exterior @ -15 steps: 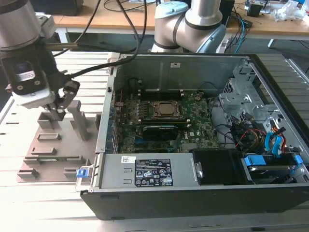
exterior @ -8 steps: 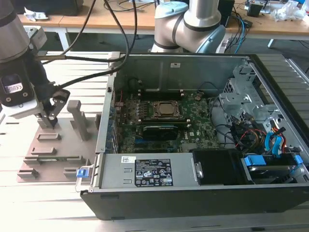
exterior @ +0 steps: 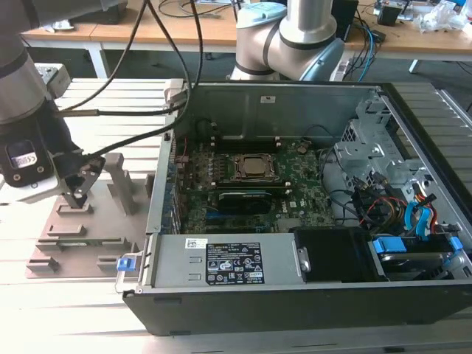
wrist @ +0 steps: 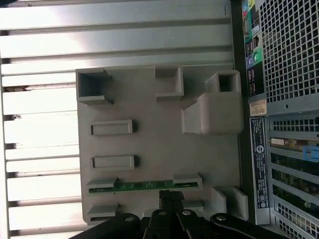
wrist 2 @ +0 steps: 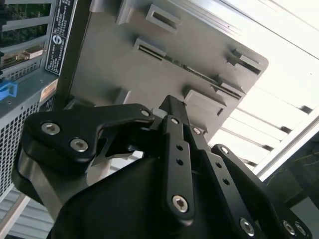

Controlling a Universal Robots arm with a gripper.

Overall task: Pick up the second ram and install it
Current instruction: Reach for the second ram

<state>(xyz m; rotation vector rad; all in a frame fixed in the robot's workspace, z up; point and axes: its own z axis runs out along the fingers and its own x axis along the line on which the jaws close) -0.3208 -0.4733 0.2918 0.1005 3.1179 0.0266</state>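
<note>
The slim flat circuit-board stick, at one edge of the plain grey plastic slotted holder tray, is green with small dark marks. The jointed gripper is matt black with silver screw heads. The slatted metal table is silver-white in parallel stripes. The steel computer case is black outside and grey inside. Its rear grille has a square-hole mesh pattern. The large motherboard is green. The plastic latch clip is blue.
</note>
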